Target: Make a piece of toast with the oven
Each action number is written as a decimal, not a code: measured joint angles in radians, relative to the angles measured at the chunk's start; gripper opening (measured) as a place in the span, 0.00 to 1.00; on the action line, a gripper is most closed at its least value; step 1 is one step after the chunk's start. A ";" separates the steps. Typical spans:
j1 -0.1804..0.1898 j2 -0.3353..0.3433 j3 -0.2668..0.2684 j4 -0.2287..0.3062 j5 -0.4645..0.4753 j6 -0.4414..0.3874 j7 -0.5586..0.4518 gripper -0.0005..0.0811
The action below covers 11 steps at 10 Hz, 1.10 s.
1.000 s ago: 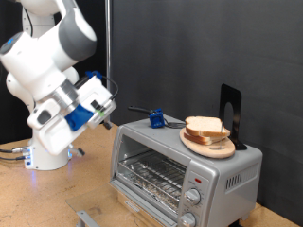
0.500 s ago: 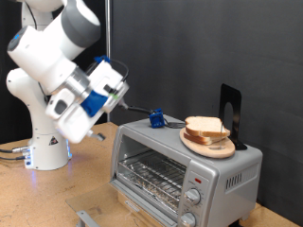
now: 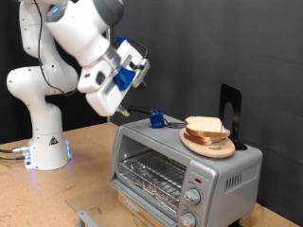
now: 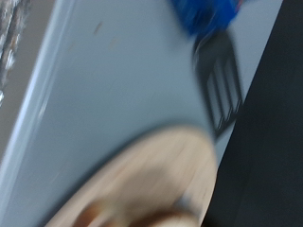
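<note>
Silver oven (image 3: 180,161) carries toast (image 3: 206,127), plate (image 3: 210,145), spatula (image 3: 142,110); pincer (image 3: 140,71) open.

Even, fairly bright indoor light falls across the exterior view against a black backdrop, leaving soft highlights on the small silver metal toaster oven (image 3: 185,163) and its glass door. Shadows under the round wooden plate (image 3: 208,142) stay faint. The white robot arm's hand (image 3: 135,68) is slightly smeared by motion. The wrist view is heavily blurred: the plate (image 4: 142,184), a dark slotted spatula (image 4: 220,83) and a blue item (image 4: 204,13) all lack sharp edges, colours washed pale.
</note>
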 joint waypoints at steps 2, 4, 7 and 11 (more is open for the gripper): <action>-0.002 -0.008 0.043 0.043 -0.048 -0.084 0.190 1.00; 0.002 -0.008 0.040 0.040 -0.041 -0.095 0.061 1.00; 0.056 -0.044 0.093 0.050 -0.104 -0.105 -0.164 1.00; 0.078 -0.194 0.202 0.010 -0.205 0.000 -0.184 1.00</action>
